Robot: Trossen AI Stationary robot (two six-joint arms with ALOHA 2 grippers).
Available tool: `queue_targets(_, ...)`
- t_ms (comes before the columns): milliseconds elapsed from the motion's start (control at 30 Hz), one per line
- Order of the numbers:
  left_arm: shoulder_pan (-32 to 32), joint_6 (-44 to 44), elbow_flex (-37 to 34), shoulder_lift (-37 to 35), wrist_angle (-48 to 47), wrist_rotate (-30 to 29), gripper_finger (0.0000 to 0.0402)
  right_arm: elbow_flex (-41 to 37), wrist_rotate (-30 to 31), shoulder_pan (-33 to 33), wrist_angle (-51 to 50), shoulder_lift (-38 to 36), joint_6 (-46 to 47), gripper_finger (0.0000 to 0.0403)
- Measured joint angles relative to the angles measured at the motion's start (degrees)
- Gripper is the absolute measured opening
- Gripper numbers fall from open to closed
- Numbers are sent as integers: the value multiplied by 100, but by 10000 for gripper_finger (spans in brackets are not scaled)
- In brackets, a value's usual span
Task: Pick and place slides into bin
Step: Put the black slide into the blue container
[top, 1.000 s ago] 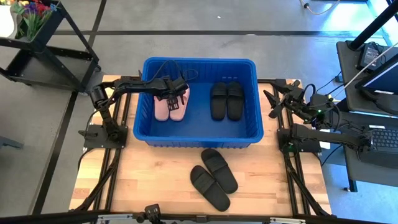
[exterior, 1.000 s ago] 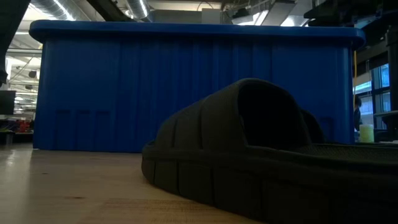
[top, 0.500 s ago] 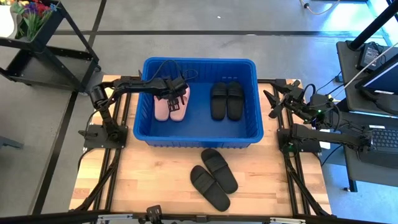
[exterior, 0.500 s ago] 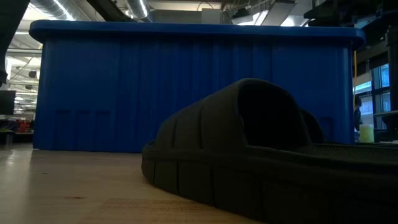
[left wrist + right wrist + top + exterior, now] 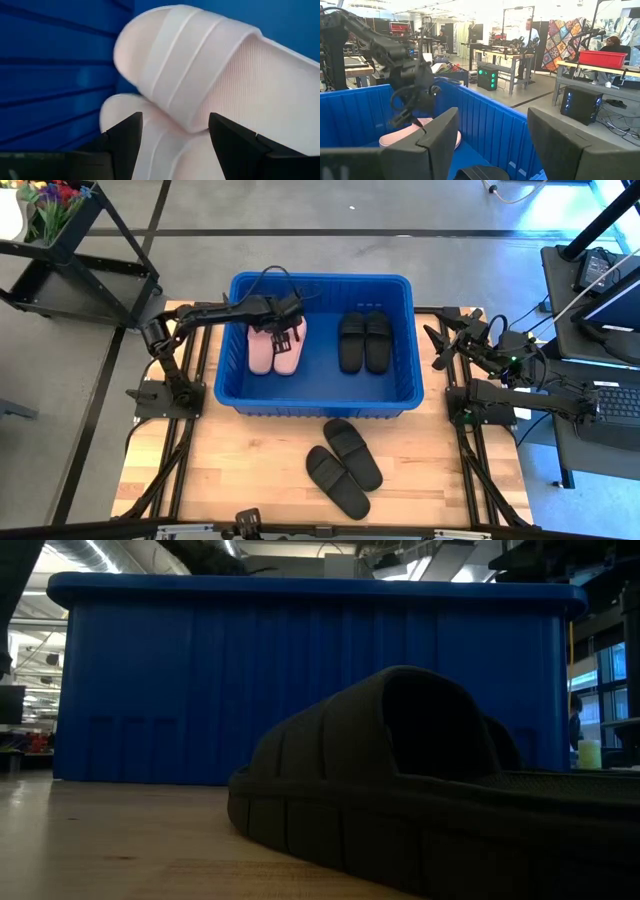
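The blue bin [image 5: 320, 278] stands at the table's far middle. In it two pale pink slides [image 5: 273, 346] lie side by side at its left and two black slides [image 5: 363, 340] at its right. My left gripper [image 5: 285, 332] hangs open just above the pink slides; in its wrist view [image 5: 175, 120] the fingers stand apart with a pink strap [image 5: 190, 70] beyond them. Two more black slides [image 5: 345, 465] lie on the table in front of the bin. My right gripper [image 5: 438, 350] waits open at the bin's right side, and also shows in its wrist view [image 5: 492, 120].
The low view shows one black slide [image 5: 400, 770] close up, with the bin's near wall [image 5: 300, 680] behind it. Bare wood [image 5: 230, 470] lies to the left and right of the two slides on the table. People and benches show in the room beyond [image 5: 530, 30].
My left gripper has gone up a little over the pink slides and slightly toward the table's right edge. The pink slides have stayed where they were in the bin.
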Motion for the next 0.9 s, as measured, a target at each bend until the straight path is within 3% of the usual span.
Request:
queue_targets(167,2,-70,775,0,-1061,247,224,1,0,0,0,0,0,239)
queue_targets(400,-76,-455,1922,0,-1652,2159,224,0,0,0,-2,0,-26,239)
queue_targets(500,-263,-495,2355,0,-1632,2665,224,0,0,0,-2,0,-42,239)
queue_targets(700,-792,-732,2937,0,-1400,2804,224,-1,-2,-2,69,0,0,239)
queue_targets(900,-1230,-1480,2984,-59,-261,2795,224,1,-3,0,253,0,-26,239)
